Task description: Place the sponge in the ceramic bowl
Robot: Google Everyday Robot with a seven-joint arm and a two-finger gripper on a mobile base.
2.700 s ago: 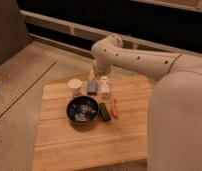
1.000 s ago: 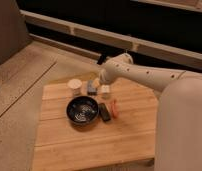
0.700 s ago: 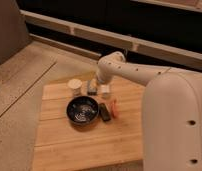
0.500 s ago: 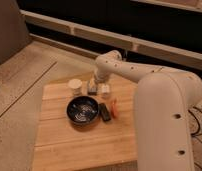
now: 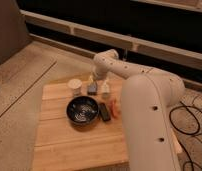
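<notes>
The sponge (image 5: 93, 89) sat on the wooden table (image 5: 64, 142) close to its far edge, outside the ceramic bowl (image 5: 82, 111), which stood just in front of it, toward the camera. A small pale cup (image 5: 74, 86) stood near the sponge's left side, also by the far edge. A flat black bar (image 5: 104, 112) lay just beside the bowl's right rim; whether the two touched could not be told. A small orange piece (image 5: 114, 107) lay just beyond the bar, on its right. Nothing lay between the sponge and the bowl's rim.

The front half of the table, from the bowl to the near edge, was bare planking, and so was the strip along its left edge. On the right the robot's white body covered the table's edge. Speckled floor (image 5: 24, 75) spread to the left and behind, a dark railed wall (image 5: 94, 22) ran along the back, and black cables (image 5: 191, 125) lay on the floor at the right.

The arm (image 5: 144, 105) rose broad and white in the right foreground, reached back over the table's right side, bent at a rounded joint (image 5: 105, 60) above the far edge and turned downward. The gripper (image 5: 98, 88) was above the sponge, not touching it. It was partly open, not pinching the sponge.
</notes>
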